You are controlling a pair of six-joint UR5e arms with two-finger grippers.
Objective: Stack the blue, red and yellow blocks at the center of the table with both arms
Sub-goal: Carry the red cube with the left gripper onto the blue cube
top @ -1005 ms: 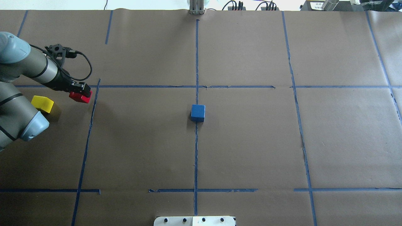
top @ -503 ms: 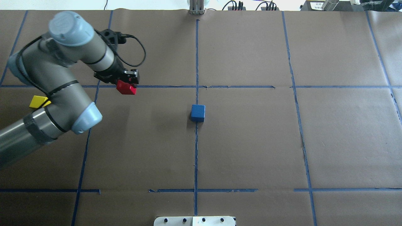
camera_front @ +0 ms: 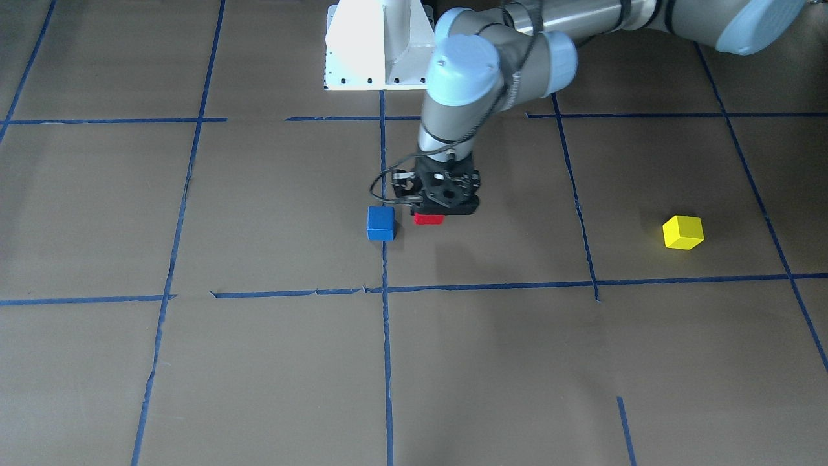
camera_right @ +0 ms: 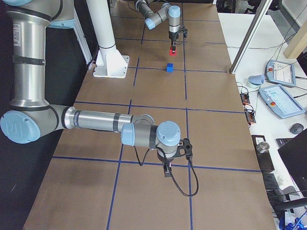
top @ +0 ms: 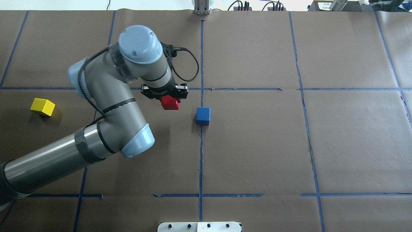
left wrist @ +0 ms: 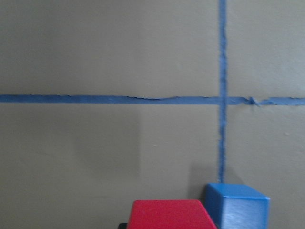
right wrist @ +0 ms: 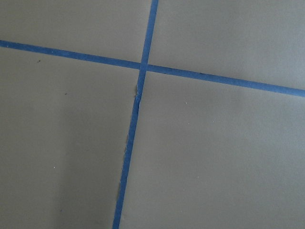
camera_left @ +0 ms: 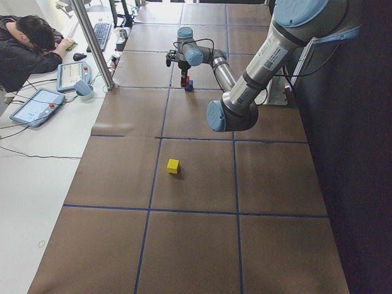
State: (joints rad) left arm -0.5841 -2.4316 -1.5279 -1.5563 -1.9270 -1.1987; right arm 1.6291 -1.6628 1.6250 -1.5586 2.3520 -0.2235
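Red cube-shaped block [top: 170, 103] was pinched between the fingers of the left gripper [top: 168, 98] and held above the brown paper-covered worktop [top: 257, 145], just beside the blue cube-shaped block [top: 202, 116] resting at the worktop's centre. The yellow cube-shaped block [top: 42, 106] lay near the edge on the robot's left. The right gripper [camera_right: 166, 170] hung over the opposite end, and whether it was spread or pressed together could not be told.

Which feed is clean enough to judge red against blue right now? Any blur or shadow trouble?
Overhead exterior: sharp, red block and blue block clear, only soft shadows. Left wrist: slightly soft, both blocks cropped at the bottom edge. Front-facing: left gripper hides most of the red block.
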